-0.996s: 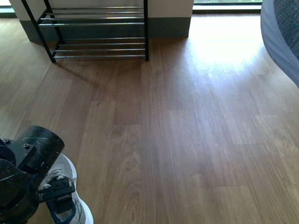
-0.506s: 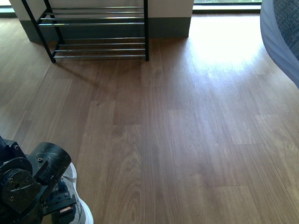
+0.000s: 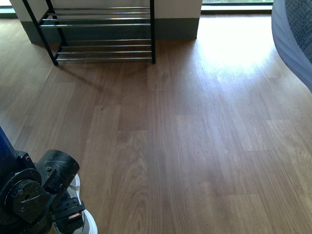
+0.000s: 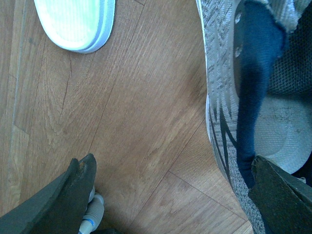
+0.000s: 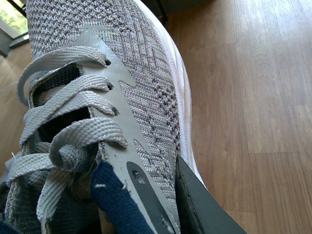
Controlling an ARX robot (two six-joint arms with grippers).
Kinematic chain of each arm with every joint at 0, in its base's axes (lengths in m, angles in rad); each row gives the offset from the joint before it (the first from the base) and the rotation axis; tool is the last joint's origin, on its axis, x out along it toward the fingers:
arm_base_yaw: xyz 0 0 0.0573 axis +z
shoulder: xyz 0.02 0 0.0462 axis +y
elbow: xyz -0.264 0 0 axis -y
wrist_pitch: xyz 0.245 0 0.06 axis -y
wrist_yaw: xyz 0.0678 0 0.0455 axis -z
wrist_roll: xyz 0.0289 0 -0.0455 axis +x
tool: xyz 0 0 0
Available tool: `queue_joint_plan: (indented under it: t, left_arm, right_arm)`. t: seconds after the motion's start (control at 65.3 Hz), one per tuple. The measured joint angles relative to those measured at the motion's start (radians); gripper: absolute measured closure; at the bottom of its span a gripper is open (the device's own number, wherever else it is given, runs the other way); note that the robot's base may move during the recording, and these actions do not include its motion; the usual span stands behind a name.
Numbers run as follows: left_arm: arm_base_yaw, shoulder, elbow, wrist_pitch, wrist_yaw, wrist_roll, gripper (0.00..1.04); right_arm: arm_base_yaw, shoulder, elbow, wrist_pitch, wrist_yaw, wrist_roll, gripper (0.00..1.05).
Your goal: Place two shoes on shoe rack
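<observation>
1. Left gripper (image 4: 170, 163): jaws wide apart and holding nothing. One finger (image 4: 73, 195) is over bare floor; the other is over the mouth of the floor shoe (image 4: 222, 97), so the shoe's side wall sits between them. Can't tell whether either finger touches it.
2. Floor shoe: grey knit, navy collar, dark side marks, pale insole visible. It sits on the wood floor (image 3: 195, 146) at the near left of the front view, mostly hidden under the left arm (image 3: 31, 195), with only a bit of white sole showing.
3. Right gripper (image 5: 146, 209): one dark finger (image 5: 207, 209) lies flat against the outer side of the second shoe (image 5: 141, 73). The other finger is hidden behind the upper. It reads as clamped on the shoe near the collar.
4. Second shoe: fills the right wrist view, with grey laces, knit toe and white sole edge, and floor beyond it.
5. Shoe rack (image 3: 97, 24): far left against the wall in the front view, black frame with chrome rods, well apart from the left arm and floor shoe.
6. White rounded sole-like edge (image 4: 73, 24) on the floor in the left wrist view, apart from the floor shoe. Can't tell what it is.
</observation>
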Motion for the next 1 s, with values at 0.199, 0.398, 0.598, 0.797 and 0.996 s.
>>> queue_joint_plan:
  t: [0.199, 0.398, 0.598, 0.797, 0.996]
  left_arm:
    - [-0.001, 0.000, -0.015, 0.047, -0.010, 0.005, 0.09]
    - [-0.003, 0.000, -0.055, 0.209, -0.018, -0.035, 0.09]
    - [-0.003, 0.001, -0.062, 0.240, -0.022, -0.061, 0.09]
    - [-0.003, 0.003, -0.063, 0.234, -0.025, -0.058, 0.09]
    - [-0.003, 0.003, -0.062, 0.197, -0.020, -0.047, 0.09]
  right_arm:
    - [0.000, 0.000, 0.000, 0.000, 0.000, 0.000, 1.03]
    - [0.000, 0.000, 0.000, 0.000, 0.000, 0.000, 1.03]
    - [0.000, 0.000, 0.000, 0.000, 0.000, 0.000, 1.03]
    - [0.000, 0.000, 0.000, 0.000, 0.000, 0.000, 1.03]
    - [0.000, 0.000, 0.000, 0.000, 0.000, 0.000, 1.03]
